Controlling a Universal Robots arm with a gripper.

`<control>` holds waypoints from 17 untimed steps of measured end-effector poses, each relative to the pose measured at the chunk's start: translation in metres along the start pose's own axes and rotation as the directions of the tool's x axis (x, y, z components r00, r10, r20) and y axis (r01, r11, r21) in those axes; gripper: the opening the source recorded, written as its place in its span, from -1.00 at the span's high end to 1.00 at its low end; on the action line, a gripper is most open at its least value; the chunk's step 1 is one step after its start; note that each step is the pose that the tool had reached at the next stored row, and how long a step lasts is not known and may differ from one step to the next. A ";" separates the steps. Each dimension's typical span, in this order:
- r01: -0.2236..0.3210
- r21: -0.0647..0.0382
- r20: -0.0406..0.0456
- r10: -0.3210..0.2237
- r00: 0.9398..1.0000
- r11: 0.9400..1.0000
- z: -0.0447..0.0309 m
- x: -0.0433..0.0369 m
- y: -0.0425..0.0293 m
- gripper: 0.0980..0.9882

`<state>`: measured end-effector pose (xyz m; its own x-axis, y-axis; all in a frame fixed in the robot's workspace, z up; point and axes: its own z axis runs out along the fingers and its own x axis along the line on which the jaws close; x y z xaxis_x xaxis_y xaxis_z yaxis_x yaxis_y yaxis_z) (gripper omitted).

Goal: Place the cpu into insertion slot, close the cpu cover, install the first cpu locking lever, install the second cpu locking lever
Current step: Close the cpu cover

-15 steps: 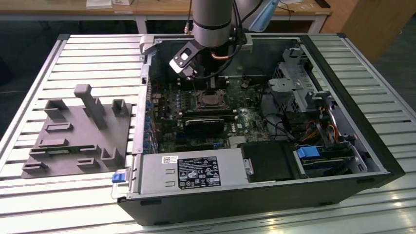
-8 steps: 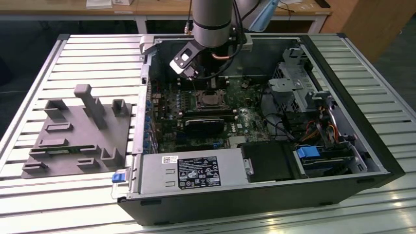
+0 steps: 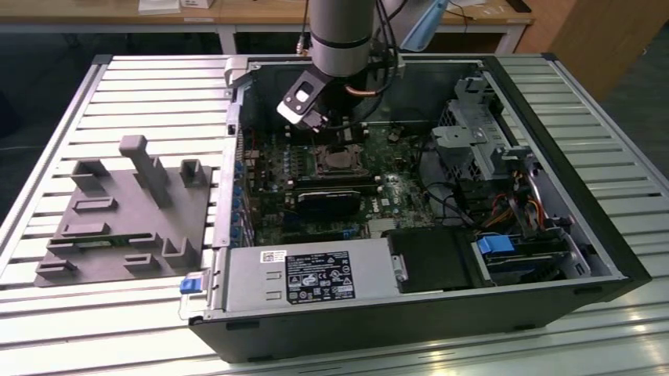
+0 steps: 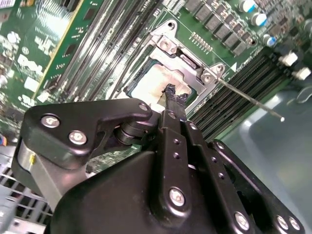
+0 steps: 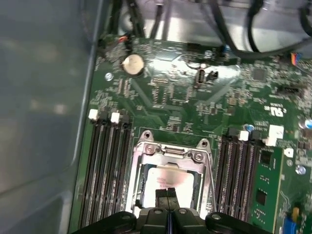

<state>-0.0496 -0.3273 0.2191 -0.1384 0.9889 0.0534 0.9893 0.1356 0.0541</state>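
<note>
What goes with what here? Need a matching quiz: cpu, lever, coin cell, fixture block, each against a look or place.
Things:
1. cpu
2. lever
3. coin cell
4. fixture block

Look or place:
a. grey, on the table
b. thin metal rod
c. round, silvery
d. pale square in the window of the cover

Pairs: 1-d, 2-b, 3-c, 4-a
</note>
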 end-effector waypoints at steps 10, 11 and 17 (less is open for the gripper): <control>0.181 0.009 -0.010 -0.181 0.983 0.983 0.0005 -0.0001 -0.0001 0.98; 0.198 0.010 -0.011 -0.198 0.980 0.980 0.0006 -0.0001 -0.0001 0.98; 0.305 0.014 -0.018 -0.304 0.952 0.952 0.0010 -0.0001 -0.0001 0.98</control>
<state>-0.0496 -0.3273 0.2182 -0.4337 0.8995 0.0526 0.9007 0.4311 0.0539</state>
